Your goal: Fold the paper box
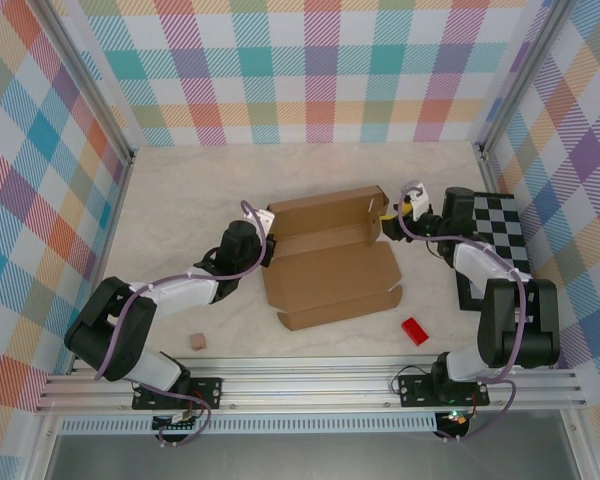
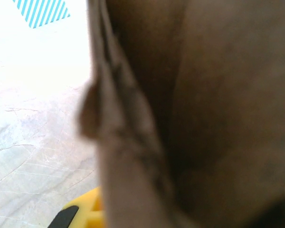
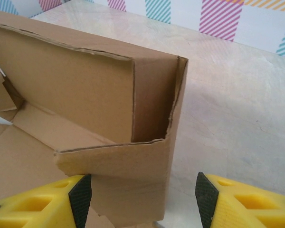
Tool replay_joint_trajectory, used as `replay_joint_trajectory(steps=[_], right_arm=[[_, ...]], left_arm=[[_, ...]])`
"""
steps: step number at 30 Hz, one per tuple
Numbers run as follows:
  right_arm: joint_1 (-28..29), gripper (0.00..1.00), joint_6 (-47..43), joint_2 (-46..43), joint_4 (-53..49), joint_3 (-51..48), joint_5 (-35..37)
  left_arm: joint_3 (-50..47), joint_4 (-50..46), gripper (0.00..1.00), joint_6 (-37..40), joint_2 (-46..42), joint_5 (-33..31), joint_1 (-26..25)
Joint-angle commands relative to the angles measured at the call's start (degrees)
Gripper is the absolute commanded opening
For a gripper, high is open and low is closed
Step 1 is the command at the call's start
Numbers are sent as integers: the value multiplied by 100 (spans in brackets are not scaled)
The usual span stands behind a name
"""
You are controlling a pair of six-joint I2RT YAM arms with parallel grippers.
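Pale, marbled table (image 1: 170, 200), closed in by pastel plaid walls (image 1: 320, 70) on the left, right and far sides. Black-and-white checkerboard (image 1: 507, 228) at the right edge. Small red block (image 1: 414, 331) and tiny tan cube (image 1: 196, 341) lying near the arm bases. Mid-table, between the arms, the paper box (image 1: 330, 265), partly folded, far wall upright. Left gripper (image 1: 269, 238) at its left edge, closed tight on a cardboard flap, one yellow finger (image 2: 80, 216) just visible. Right gripper (image 3: 142, 204) at the far right corner, fingers (image 3: 47, 204) spread wide and gripping nothing, box corner between them.
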Motion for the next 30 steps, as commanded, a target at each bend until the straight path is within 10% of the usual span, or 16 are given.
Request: replay_joint_trajectory(steps=[1,8,30], right_arm=[[-226,62,-249,-262,274,-144,-580],[-328,62,-1005,-257,-145,-168,276],[-502,62,-3128,764,-2264,1209,-1499]], left_arm=[[18,61,0,201,-152,67,74],[-42,177,0,245,-148,85,85],[-190,236,0,492,-285,455,66]])
